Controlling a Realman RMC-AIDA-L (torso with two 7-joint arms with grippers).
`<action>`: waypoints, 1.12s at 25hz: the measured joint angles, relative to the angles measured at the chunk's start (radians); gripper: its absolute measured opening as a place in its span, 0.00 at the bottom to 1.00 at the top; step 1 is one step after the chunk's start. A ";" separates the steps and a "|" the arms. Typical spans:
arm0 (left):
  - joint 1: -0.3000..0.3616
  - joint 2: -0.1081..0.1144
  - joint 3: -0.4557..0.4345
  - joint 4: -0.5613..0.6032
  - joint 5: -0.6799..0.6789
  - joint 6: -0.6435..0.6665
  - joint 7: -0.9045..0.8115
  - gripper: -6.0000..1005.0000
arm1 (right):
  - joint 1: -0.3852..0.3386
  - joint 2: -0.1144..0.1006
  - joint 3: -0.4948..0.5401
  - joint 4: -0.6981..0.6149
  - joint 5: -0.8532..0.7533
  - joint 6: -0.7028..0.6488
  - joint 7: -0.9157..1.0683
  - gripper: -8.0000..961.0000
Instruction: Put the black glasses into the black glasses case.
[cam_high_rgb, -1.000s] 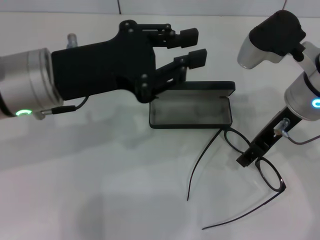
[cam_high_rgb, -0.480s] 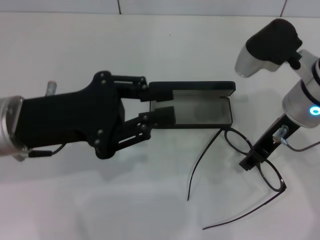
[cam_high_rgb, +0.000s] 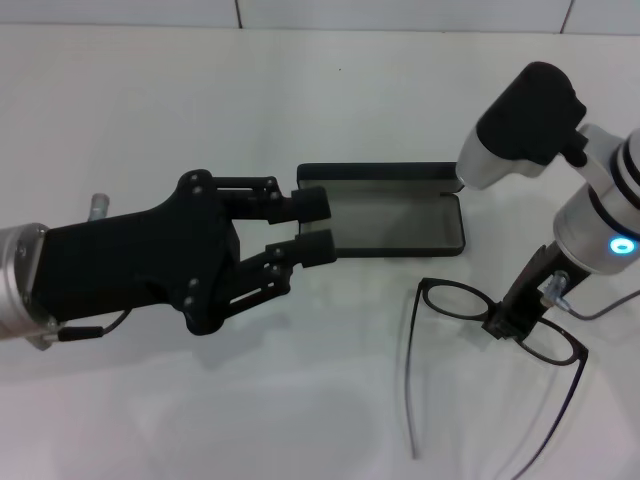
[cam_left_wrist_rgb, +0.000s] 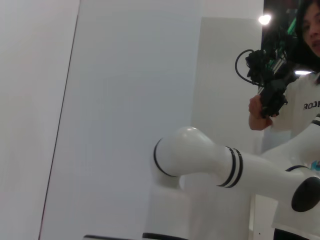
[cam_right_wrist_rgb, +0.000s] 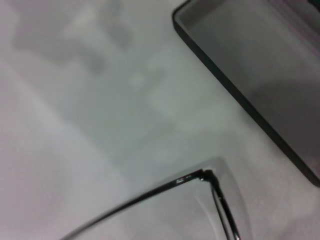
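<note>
Black glasses (cam_high_rgb: 500, 325): seen on the white surface (cam_high_rgb: 150, 130) in front of the black glasses case (cam_high_rgb: 395, 222), to the robot's right, temple arms unfolded and pointing toward the robot. The frame is being gripped at the bridge, between the two lenses, by the right hand (cam_high_rgb: 507, 322), which is still closing on it from above. In the right wrist view one temple arm and its hinge are shown, with a corner of the case (cam_right_wrist_rgb: 250, 65) nearby.

Black glasses case: lid open, grey lining exposed, nothing noted inside. Lid stands up along the far edge.

Left hand (cam_high_rgb: 313, 225): fingers parted, released, nothing held. Its fingertips (cam_high_rgb: 318, 246) are high above the surface, over the case's left end in the head view; they do not touch the case. Left wrist view is pointed away from the surface.
</note>
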 joint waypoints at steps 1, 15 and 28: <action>0.000 0.000 0.001 -0.003 0.002 0.000 0.000 0.20 | -0.016 0.000 -0.003 -0.015 0.001 0.006 -0.012 0.34; 0.022 -0.003 -0.016 -0.009 -0.003 0.027 -0.047 0.17 | -0.404 -0.004 0.141 -0.328 0.285 0.070 -0.333 0.11; -0.084 -0.012 0.033 -0.090 -0.022 0.028 -0.007 0.14 | -0.404 -0.008 0.323 -0.108 0.772 0.070 -0.700 0.11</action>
